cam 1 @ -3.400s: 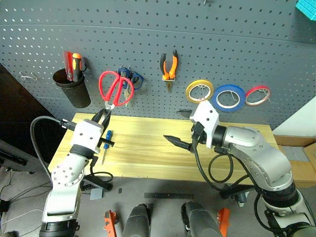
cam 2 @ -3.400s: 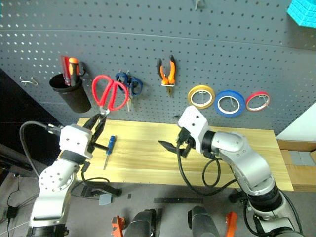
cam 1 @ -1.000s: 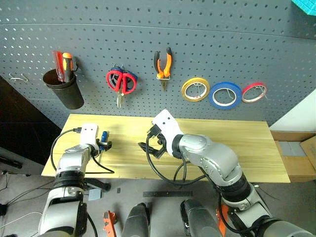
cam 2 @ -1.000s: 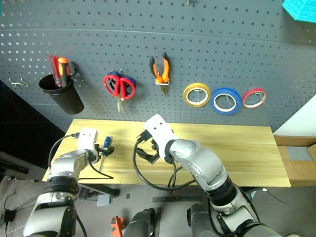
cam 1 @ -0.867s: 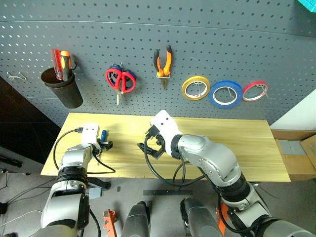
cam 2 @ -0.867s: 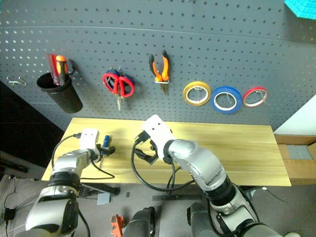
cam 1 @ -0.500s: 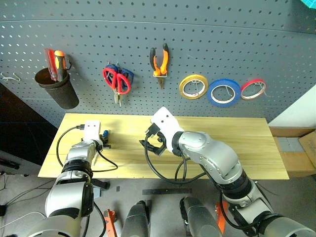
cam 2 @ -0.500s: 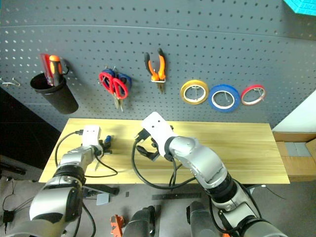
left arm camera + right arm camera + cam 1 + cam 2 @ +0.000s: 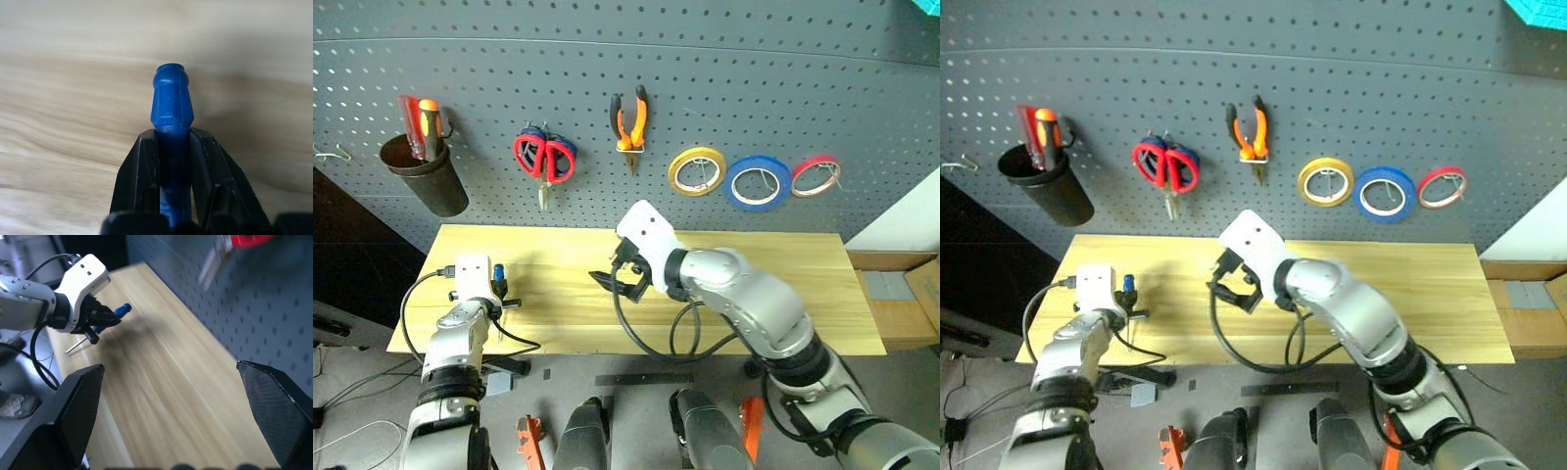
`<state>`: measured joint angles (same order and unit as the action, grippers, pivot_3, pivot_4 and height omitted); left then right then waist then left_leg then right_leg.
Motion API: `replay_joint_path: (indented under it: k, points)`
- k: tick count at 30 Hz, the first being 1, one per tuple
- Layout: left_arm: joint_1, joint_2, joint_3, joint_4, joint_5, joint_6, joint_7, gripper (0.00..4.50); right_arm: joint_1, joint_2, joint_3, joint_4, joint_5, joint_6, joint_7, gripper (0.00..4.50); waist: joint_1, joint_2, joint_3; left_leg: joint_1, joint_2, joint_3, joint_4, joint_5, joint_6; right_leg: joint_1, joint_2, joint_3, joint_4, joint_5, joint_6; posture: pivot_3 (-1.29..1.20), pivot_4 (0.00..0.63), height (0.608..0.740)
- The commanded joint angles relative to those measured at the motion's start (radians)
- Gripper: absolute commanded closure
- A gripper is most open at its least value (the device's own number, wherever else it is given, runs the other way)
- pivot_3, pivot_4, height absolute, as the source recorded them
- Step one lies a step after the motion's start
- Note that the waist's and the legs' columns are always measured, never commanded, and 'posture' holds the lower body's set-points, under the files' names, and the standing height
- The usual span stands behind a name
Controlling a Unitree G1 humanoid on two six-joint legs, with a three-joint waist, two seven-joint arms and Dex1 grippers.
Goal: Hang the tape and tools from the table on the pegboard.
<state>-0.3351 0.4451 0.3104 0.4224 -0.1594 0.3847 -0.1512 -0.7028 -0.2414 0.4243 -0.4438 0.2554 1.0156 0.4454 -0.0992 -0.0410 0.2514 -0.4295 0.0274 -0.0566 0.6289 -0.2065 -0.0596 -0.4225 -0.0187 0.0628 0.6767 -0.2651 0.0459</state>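
My left gripper point(image 9: 172, 161) is clamped tight on the blue-handled screwdriver point(image 9: 171, 117), the handle pinched between both fingers point(image 9: 139, 176) with its rounded end poking out past the tips and the metal shaft trailing back under my wrist. The grip sits low on a smooth, tapering handle, so I judge it could pivot or slide out as I swing it up, and the long shaft could snag my own cable or catch the edge of the table point(image 9: 783, 284) below. It hangs just over the table's left end, apart from the wood. My right gripper point(image 9: 619, 282) hovers over the middle of the table with its fingers spread wide and nothing in them; a careless sweep leftward could knock my loaded hand. Further back, on the pegboard point(image 9: 724, 78), the red-handled scissors point(image 9: 540, 162), the pliers point(image 9: 626, 122) and the blue tape point(image 9: 758, 182) already hang, so a clumsy approach could nudge the scissors off their hook
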Motion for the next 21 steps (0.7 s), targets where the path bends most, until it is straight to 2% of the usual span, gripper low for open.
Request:
replay_joint_path:
  k: [1, 6, 10, 15, 21]
  points:
    - [0.063, 0.014, 0.012, -0.208, 0.006, -0.064, 0.0, 3.98, -0.021, -0.043, -0.037, -0.055, 0.011, -0.108, 0.073, 0.0, 0.003, 0.0, 0.0, 0.0, 0.0, 0.0, 0.0, 0.0, 0.0, 0.0, 0.0, 0.0, 0.0, 0.0, 0.0, -0.1, 0.22, 0.74]
    - [0.179, 0.015, 0.002, -0.494, 0.047, -0.202, -0.006, 3.98, -0.036, -0.082, -0.114, -0.058, 0.042, -0.224, 0.152, 0.0, 0.012, 0.0, 0.0, 0.0, 0.0, 0.002, 0.0, 0.0, 0.0, 0.0, 0.001, 0.001, -0.001, 0.0, 0.0, -0.08, 0.207, 0.74]
    - [0.167, 0.025, 0.007, -0.57, 0.068, -0.252, -0.002, 3.98, -0.055, -0.09, -0.162, -0.045, 0.071, -0.276, 0.189, 0.0, 0.018, -0.001, -0.001, 0.0, 0.0, 0.001, 0.0, 0.0, 0.0, 0.001, 0.001, 0.0, -0.001, 0.0, 0.0, -0.06, 0.191, 0.74]
    - [0.024, 0.065, 0.052, -0.599, 0.073, -0.309, 0.033, 3.98, -0.069, -0.108, -0.183, -0.005, 0.068, -0.332, 0.222, 0.0, 0.022, -0.001, -0.001, 0.0, -0.001, 0.001, 0.001, 0.0, 0.0, 0.001, 0.002, 0.0, -0.001, 0.0, 0.0, -0.05, 0.176, 0.74]
    - [-0.238, 0.132, 0.07, -0.478, 0.056, -0.357, 0.035, 3.98, -0.093, -0.087, -0.198, 0.024, 0.079, -0.339, 0.209, 0.0, 0.024, -0.003, -0.003, -0.001, -0.002, 0.001, 0.001, 0.0, 0.0, 0.0, 0.003, -0.001, -0.001, 0.0, 0.0, -0.06, 0.162, 0.74]
